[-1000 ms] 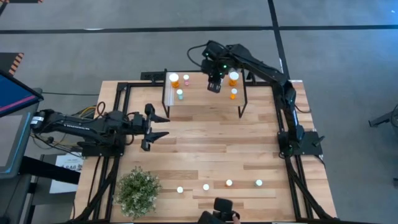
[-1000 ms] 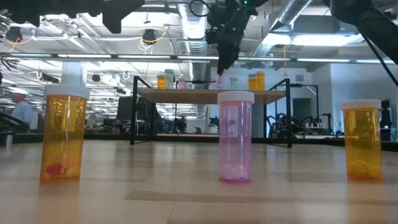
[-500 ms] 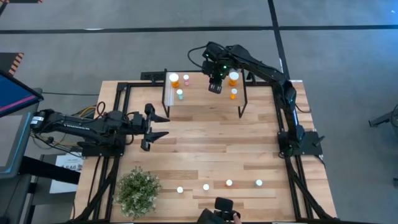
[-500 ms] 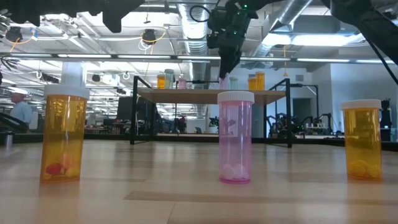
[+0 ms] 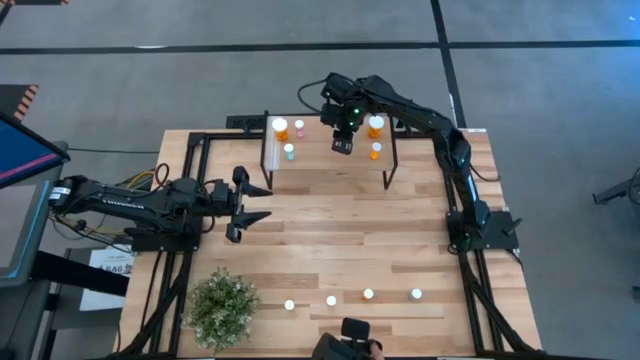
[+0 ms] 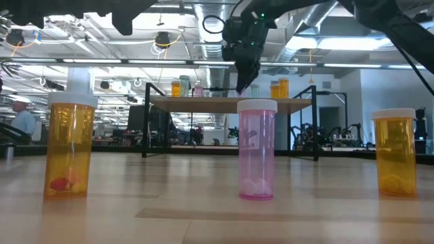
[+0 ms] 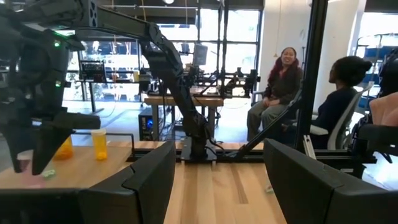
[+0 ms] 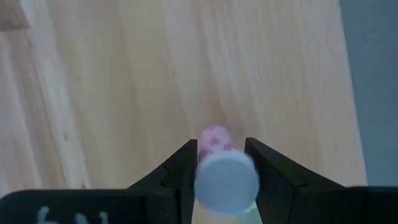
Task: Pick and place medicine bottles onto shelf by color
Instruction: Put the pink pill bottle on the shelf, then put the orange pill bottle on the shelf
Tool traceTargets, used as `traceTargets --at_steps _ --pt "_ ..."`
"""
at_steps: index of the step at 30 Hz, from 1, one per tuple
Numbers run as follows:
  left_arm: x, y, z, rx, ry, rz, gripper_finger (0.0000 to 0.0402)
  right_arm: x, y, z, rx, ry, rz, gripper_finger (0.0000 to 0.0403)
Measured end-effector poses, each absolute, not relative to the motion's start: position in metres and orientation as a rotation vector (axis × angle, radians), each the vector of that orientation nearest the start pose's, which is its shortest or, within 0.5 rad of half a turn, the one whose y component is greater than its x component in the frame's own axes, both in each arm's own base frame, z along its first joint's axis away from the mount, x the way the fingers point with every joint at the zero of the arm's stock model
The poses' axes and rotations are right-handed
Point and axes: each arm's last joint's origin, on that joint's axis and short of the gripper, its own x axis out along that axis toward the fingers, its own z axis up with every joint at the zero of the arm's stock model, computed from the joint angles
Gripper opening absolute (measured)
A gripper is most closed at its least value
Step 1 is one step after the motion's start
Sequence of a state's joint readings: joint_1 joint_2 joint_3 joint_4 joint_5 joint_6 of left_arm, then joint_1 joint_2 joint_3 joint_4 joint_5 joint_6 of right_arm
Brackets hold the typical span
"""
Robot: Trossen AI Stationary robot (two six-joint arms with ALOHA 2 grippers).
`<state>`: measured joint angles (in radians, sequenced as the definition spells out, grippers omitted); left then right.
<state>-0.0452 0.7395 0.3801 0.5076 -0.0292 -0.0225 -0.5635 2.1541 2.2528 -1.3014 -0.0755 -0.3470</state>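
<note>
Right pincer hangs over the middle of the shelf, fingers closed on a pink bottle with a white cap, held upright above the plank. Shelf top carries an orange bottle, a pink one and a teal one near its left end, plus two orange ones near its right end. Four more bottles stand in a row along the near edge of the worktop, beside a potted plant. Left pincer waits spread open and empty, over the worktop's left side, close to the shelf.
</note>
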Motion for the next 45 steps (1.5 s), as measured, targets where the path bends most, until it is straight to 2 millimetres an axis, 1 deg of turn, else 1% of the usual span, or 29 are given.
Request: traceTargets --at_steps 6,9,16,20,28,31,36,40,45 --pt "0.171 -0.007 0.266 -0.027 -0.148 -0.02 0.0231 0.373 -0.233 0.314 0.079 1.206 -0.218 0.016" --pt "0.171 -0.007 0.266 -0.027 -0.148 -0.02 0.0231 0.373 -0.233 0.315 0.081 1.202 -0.221 0.0179" --pt "0.171 -0.007 0.266 -0.026 -0.148 -0.02 0.0231 0.373 -0.233 0.316 0.094 1.199 -0.231 0.024" --pt "0.171 -0.007 0.266 -0.026 -0.146 -0.02 0.0231 0.371 -0.232 0.32 0.101 1.199 -0.236 0.0252" --pt "0.171 -0.007 0.265 -0.026 -0.146 -0.019 0.0231 0.366 -0.227 0.346 0.098 1.145 -0.261 0.0253" --pt "0.171 -0.007 0.266 -0.026 -0.146 -0.019 0.0231 0.359 -0.222 0.354 0.096 1.159 -0.273 0.0253" --pt "0.171 -0.007 0.266 -0.027 -0.146 -0.018 0.0231 0.345 -0.21 0.379 0.098 1.104 -0.301 0.0253" --pt "0.171 -0.007 0.266 -0.027 -0.146 -0.017 0.0231 0.338 -0.191 0.402 0.096 1.027 -0.264 0.0254" --pt "0.171 -0.007 0.266 -0.036 -0.146 -0.017 0.0231 0.334 -0.155 0.422 0.062 0.981 -0.193 0.0254"
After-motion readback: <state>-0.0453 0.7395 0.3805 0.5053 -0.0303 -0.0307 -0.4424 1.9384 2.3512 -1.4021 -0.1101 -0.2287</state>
